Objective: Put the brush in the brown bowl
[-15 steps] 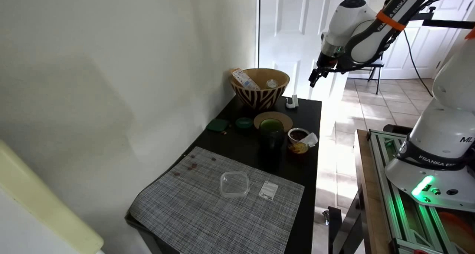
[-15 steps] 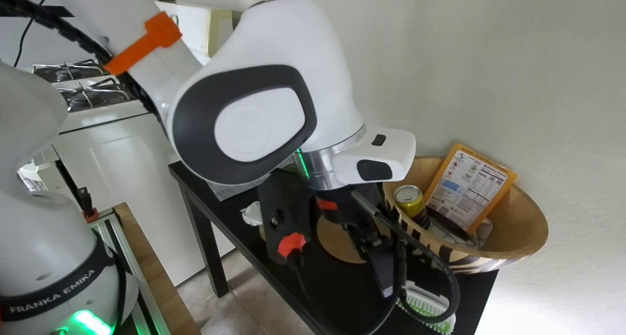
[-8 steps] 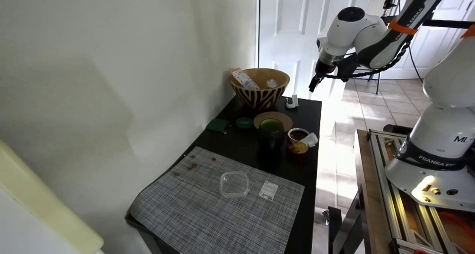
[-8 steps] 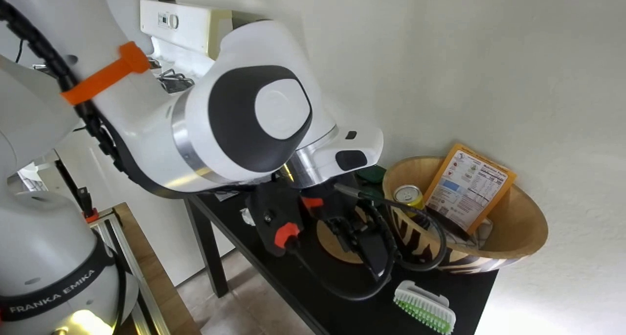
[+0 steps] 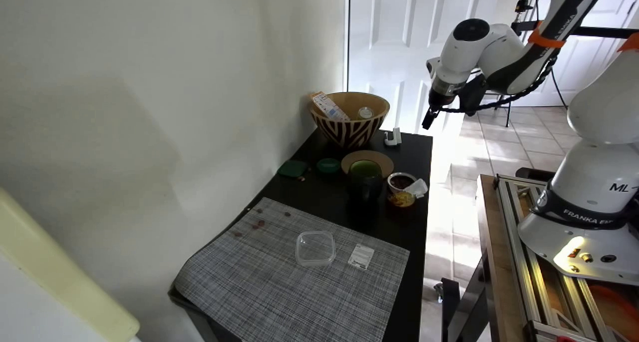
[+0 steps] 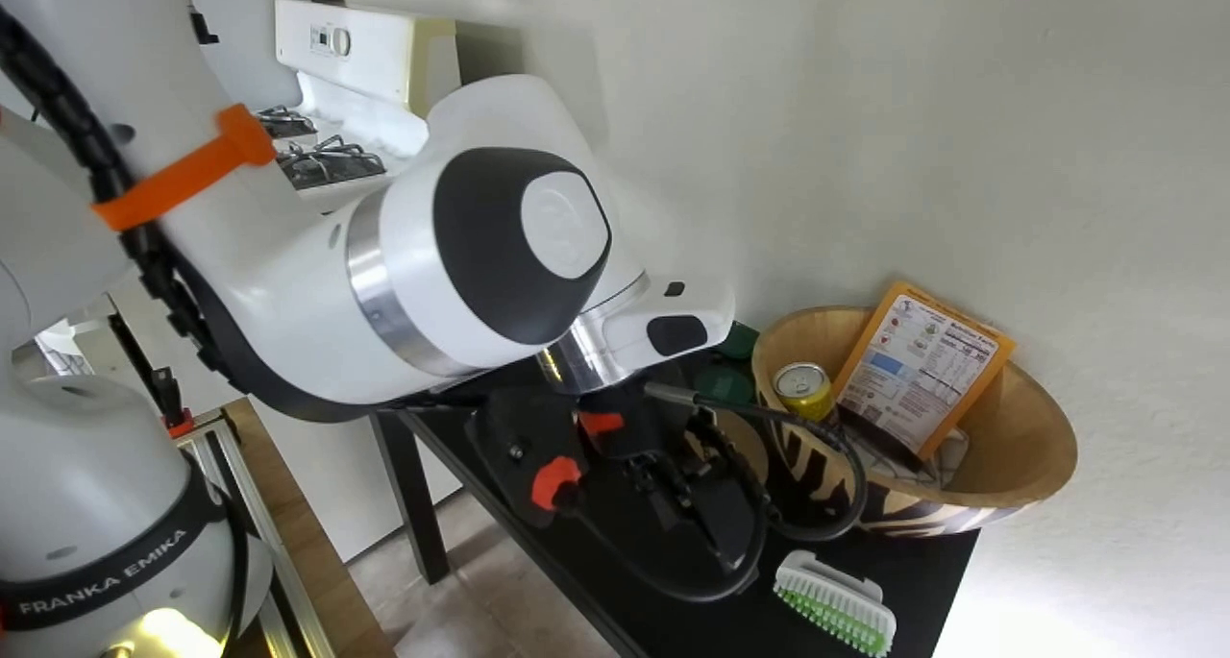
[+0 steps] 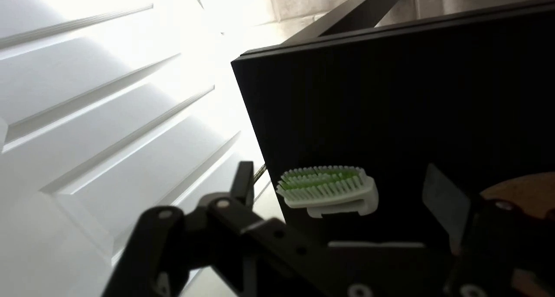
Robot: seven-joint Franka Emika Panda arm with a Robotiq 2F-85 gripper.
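Tool [image 7: 340,175]: set wide, holding nothing; in the wrist view the brush [image 7: 327,193] shows between its fingers [image 7: 446,201], not gripped. A finger landing off-centre could shove the brush instead of straddling it. Black, jointed linkage with flat pads.
Cable [image 6: 858,480]: hangs in a loop by the bowl [image 5: 349,132] in an exterior view; whether they touch, I cannot tell. It might snag the rim on a sideways swing. Black, rubbery-looking.
Brush: on the bench [image 7: 390,106], near the bowl but apart from it, close to the bench's end. A knock could send it over the edge; bristles bending under a pad would make a loose grip. Pale, plastic-looking body, looped handle, green and white bristles in rows.
Bench: smooth-looking, so the brush may skid. Black, square-cornered.
Bowl: a packet [image 6: 922,375] and a can [image 6: 805,389] take up room inside; a brush released onto the leaning packet could slide out over the rim. Flaring, wide-mouthed, tan within, zigzag-striped outside, probably wood.
Packet: flat, orange-edged, standing above the rim.
Can: round, yellow, silvery on top.
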